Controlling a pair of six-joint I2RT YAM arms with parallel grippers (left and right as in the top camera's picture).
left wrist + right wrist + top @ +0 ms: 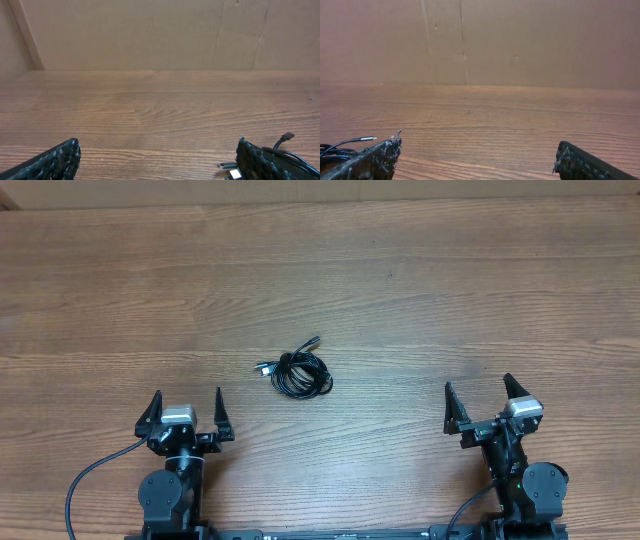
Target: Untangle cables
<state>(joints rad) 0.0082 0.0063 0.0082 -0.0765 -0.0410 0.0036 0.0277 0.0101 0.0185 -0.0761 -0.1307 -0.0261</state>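
Okay, left end effector at near table edge, jaws spread wide, nothing held. Cables in tight coiled bundle on table, roughly mid-table, between both arms, nearer left one, touched by neither. Two plug ends poke out of bundle: one up-right, one left. Right end effector likewise wide open, empty, well apart from bundle.

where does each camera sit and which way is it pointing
Overhead: above the table, looking straight down; left gripper and right gripper open, cables mid-table.
Left wrist: low behind the left gripper, facing a cardboard wall across the table; own fingers at bottom corners, cables lower right.
Right wrist: mirrored; fingers at bottom corners, cables lower left.
Shared: all three show the cables.
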